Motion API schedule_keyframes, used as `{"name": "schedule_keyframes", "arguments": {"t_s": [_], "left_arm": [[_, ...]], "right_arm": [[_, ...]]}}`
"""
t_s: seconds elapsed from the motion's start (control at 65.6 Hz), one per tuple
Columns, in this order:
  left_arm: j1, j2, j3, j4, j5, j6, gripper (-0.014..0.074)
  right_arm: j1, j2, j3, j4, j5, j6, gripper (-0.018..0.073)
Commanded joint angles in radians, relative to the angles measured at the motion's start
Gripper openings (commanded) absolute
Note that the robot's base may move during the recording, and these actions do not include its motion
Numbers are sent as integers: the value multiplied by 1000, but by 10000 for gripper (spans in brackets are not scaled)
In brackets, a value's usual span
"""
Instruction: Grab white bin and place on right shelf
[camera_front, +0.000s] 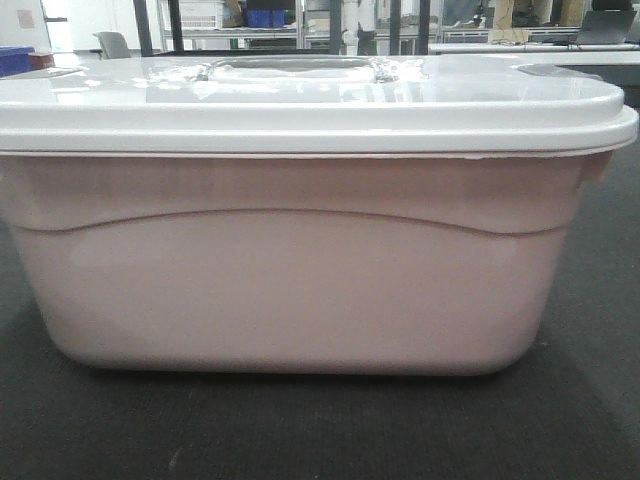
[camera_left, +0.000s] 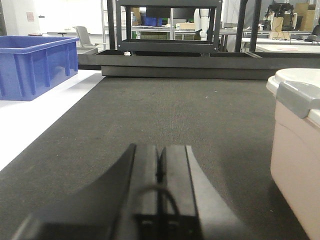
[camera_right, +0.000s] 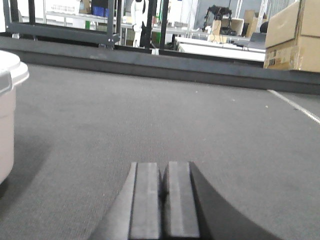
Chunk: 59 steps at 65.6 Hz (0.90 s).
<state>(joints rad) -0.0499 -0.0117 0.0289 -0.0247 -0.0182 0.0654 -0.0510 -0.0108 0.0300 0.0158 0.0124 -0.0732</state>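
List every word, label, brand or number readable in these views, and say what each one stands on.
No text can be read in any view.
Pale pinkish-white plastic bin with glossy white lid: no print shows.
Blue plastic crate: no marking shows.
Small sheet on the far wall: too small and blurred to read.
Brown cardboard boxes: no legible print.

Bright even light, glare on white bin (camera_front: 300, 270)

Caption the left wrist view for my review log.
Left gripper shut and empty, low over the dark mat; white bin at frame right, blue crate at far left.
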Motion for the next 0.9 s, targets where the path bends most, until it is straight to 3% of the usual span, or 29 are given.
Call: {"name": "schedule_keyframes", "arguments": {"t_s": [0.0, 0.183, 0.274, 0.488, 0.595, 0.777, 0.884], "left_arm": [[1, -10, -3, 3, -93, -5, -117], [1, -10, -10, 3, -93, -5, -117], [1, -8, -52, 3, -79, -5, -117], [3, 70, -277, 5, 116, -5, -117], [3, 167, -396, 5, 161, -5, -117], [3, 414, -652, 5, 406, -5, -117], [3, 584, -817, 10, 588, -5, -117]], "right_arm": [[-5, -18, -2, -3, -95, -7, 39], [-5, -18, -5, 4, -93, -6, 39], [-5, -18, -57, 51, -25, -6, 39], [-5, 44, -310, 178, 252, -6, 39], [-5, 154, -425, 195, 283, -6, 39], [-5, 419, -645, 195, 306, -6, 39], [-5, 593, -804, 195, 424, -6, 39]]}}
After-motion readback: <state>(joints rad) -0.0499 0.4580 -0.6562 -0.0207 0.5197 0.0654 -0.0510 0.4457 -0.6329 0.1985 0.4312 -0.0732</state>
